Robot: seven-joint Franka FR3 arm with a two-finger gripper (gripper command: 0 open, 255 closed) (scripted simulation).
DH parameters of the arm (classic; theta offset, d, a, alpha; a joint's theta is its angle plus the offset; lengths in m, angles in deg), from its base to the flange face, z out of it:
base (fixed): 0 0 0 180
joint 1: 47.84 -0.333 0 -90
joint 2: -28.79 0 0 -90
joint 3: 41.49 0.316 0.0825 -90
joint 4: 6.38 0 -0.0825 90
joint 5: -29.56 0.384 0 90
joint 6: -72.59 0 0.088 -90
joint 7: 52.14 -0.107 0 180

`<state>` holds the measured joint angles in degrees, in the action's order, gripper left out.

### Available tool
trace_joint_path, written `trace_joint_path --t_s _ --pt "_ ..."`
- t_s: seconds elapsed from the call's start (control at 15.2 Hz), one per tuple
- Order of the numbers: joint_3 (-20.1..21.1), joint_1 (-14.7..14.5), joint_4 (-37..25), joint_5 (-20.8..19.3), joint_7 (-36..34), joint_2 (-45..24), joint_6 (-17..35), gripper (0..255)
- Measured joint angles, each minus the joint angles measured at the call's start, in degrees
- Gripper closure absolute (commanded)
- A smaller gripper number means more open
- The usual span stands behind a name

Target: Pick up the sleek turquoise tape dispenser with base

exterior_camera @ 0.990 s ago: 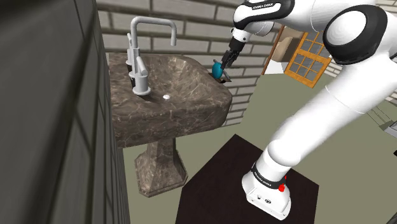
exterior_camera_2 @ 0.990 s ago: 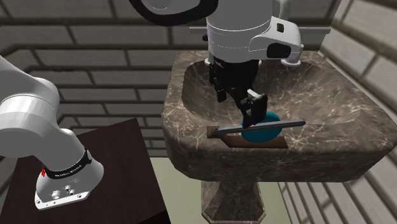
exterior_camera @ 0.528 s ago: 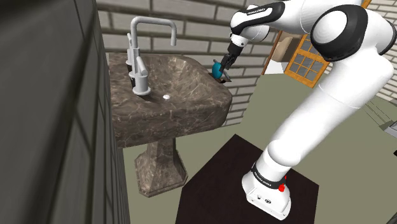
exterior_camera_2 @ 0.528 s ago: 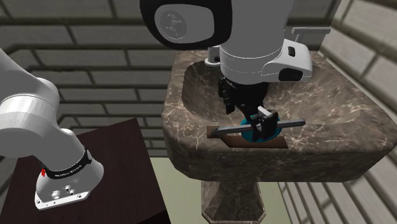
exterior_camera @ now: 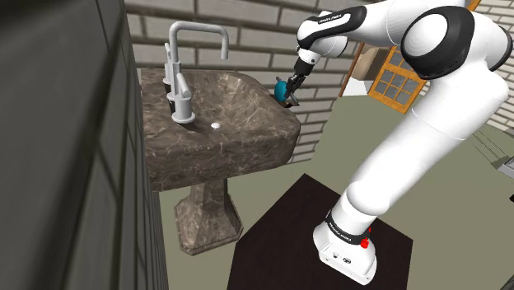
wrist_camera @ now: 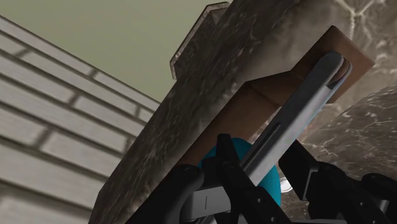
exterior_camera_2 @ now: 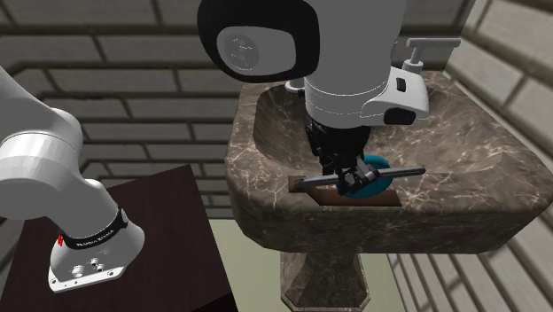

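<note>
Fingers [wrist_camera: 315, 181]: apart, one on each side of the tape dispenser [wrist_camera: 240, 153], flanking its turquoise wheel and grey bar [wrist_camera: 299, 108]. A gap shows between the bar and one finger, so nothing is clasped.
Arm [exterior_camera: 436, 123]: white with dark joints. It rises from the stand and bends over to the sink's rim at the shoulder view's right.
Sink [exterior_camera: 247, 144]: dark veined stone on a pedestal, against a brick wall [exterior_camera: 264, 16]. Its basin holds a small pale drain [exterior_camera: 215, 125]. The dispenser is not in the basin; it sits up on the flat rim.
Stand [exterior_camera: 272, 239]: a dark box on the floor near the pedestal.
Faucet [exterior_camera: 185, 58]: grey and square-bent, upright at the back of the sink, well apart from the fingers.
Dispenser in detail: the turquoise wheel sits on a flat brown base [exterior_camera_2: 310, 197], with the long grey bar across it. It lies along the rim edge nearest the second exterior camera.
Hidden or cut off: in the second exterior view the hand covers part of the wheel, but a good-sized turquoise patch shows to the right of the fingers. The arm also hides nearly all of the faucet there, and the pedestal runs off the lower edge. In the shoulder view the dispenser is a small turquoise patch at the fingers — its base is hard to make out. A dark wall in the foreground covers the sink's left side.
</note>
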<state>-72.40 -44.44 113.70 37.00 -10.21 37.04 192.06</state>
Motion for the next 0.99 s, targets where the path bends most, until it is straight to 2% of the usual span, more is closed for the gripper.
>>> trace_joint_path --t_s 0.4,0.99 --pt "0.0 0.01 -0.38 -0.05 -0.08 -0.01 -0.39 255" --pt "0.45 -0.03 -5.93 -1.06 -1.71 1.12 -6.77 255"
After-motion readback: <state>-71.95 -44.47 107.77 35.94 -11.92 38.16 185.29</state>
